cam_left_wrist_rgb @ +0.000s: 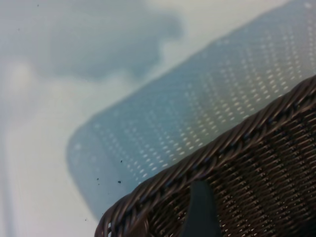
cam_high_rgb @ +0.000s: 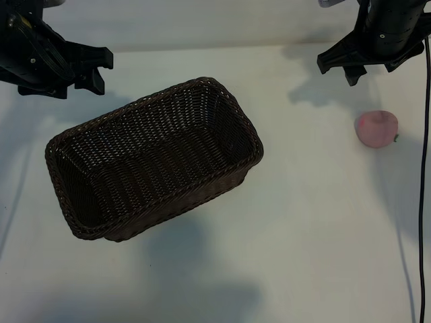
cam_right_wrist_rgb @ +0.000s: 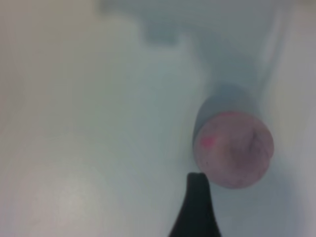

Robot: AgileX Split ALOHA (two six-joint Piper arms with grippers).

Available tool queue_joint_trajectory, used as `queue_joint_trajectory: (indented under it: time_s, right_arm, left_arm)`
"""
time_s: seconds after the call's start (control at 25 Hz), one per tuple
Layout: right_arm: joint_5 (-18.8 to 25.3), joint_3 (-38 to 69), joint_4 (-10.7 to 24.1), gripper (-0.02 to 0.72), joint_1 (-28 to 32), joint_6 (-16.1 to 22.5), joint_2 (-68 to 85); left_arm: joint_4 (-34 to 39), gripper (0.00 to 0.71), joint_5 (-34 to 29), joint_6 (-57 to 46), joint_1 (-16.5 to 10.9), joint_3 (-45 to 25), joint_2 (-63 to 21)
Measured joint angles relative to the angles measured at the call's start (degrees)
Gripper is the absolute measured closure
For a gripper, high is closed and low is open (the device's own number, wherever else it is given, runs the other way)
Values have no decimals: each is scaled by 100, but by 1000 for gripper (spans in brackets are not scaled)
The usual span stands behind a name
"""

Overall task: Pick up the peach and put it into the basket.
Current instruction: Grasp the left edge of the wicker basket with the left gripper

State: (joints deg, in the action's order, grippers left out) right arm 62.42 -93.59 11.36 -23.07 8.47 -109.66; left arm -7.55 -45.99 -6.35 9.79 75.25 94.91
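The peach, small, round and pale pink, lies on the white table at the far right, apart from everything else. The basket, dark-brown wicker, stands empty and turned at an angle left of centre. My right gripper hangs open above the table at the back right, a little behind and left of the peach. In the right wrist view one finger shows just short of the peach. My left gripper is open at the back left. In its wrist view one finger is over the basket's braided rim.
A black cable runs down the right edge of the table, just right of the peach. White tabletop lies open between the basket and the peach and along the front.
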Motion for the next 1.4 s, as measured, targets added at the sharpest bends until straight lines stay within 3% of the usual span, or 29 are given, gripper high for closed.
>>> queue_joint_trajectory:
  time_s: [0.4,0.8,1.08,1.4]
  right_arm:
    - [0,0,0,147,0,0,0]
    - [0,0,0,147,0,0,0]
    - [0,0,0,147,0,0,0]
    - [0,0,0,147,0,-5,0]
  left_arm:
    - [27,181,-353,-218,0,-158,-608]
    - [48,197,293,-793,0,-1912,-1644]
    - [137,198,313,-1440,0,-2668,-2310]
    - [755,200,728,-2512,0,-3454,-2530]
